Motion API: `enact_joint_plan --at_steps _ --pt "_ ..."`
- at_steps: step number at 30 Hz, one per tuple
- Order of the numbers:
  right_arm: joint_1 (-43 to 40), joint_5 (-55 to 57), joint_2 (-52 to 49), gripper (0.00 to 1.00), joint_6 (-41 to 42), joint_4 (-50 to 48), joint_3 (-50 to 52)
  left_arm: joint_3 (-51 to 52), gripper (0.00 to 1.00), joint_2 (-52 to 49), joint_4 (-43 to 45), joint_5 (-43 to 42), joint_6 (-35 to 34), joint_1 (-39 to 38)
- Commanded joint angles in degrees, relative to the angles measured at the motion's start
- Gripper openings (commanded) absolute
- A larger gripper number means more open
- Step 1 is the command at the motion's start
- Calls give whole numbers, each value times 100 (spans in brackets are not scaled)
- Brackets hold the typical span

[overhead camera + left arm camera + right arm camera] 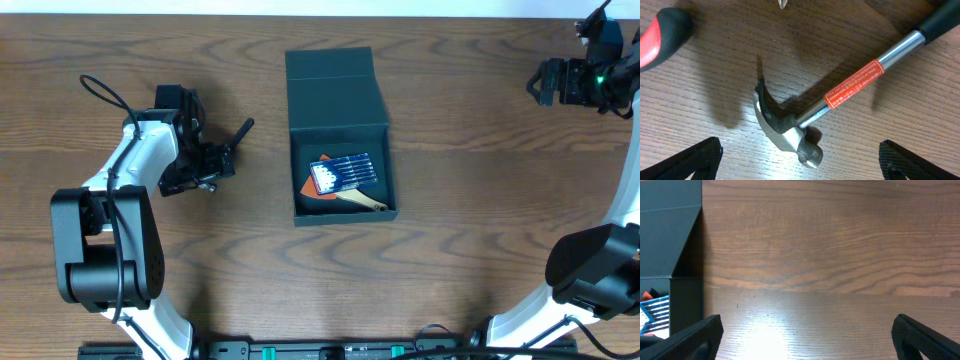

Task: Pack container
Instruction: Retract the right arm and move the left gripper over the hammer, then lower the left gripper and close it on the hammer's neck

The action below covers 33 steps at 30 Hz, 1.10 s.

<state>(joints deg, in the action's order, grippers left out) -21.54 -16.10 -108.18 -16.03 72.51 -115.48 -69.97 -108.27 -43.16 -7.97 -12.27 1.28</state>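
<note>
The container [331, 82] is a dark teal-grey box in the middle of the table, its flap lid folded back. Inside lie a blue pack of small screwdrivers [344, 172], something orange and a wooden-handled tool. A claw hammer [785, 131] with a steel shaft, red label and black grip lies on the wood left of the box. My left gripper [204, 164] hangs open right above it, the hammer head between the fingertips [704, 159] without touching them. My right gripper [546, 82] is open at the far right, over bare wood [807, 330]; the box [670, 230] shows at the left there.
A red-and-black tool handle [660, 36] lies near the hammer's claw, and a small metal tip [782, 4] pokes in at the top edge of the left wrist view. The arm bases stand at the front corners of the table.
</note>
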Motion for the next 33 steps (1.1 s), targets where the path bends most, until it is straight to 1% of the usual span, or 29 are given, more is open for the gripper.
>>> enact_joint_plan --at_steps 1,16,27,31,33 --pt "59 -87 -48 99 13 17 15 2 99 -13 9 179 -129 -7" --pt "59 -85 -48 99 13 15 15 2 99 -393 22 326 -332 -57" --pt "59 -87 -48 99 13 22 15 2 100 -409 39 398 -361 -61" --pt "59 -87 -48 99 13 55 15 44 99 -409 44 592 -608 -61" --pt "59 -87 -48 99 13 61 15 48 98 -409 42 588 -608 -61"
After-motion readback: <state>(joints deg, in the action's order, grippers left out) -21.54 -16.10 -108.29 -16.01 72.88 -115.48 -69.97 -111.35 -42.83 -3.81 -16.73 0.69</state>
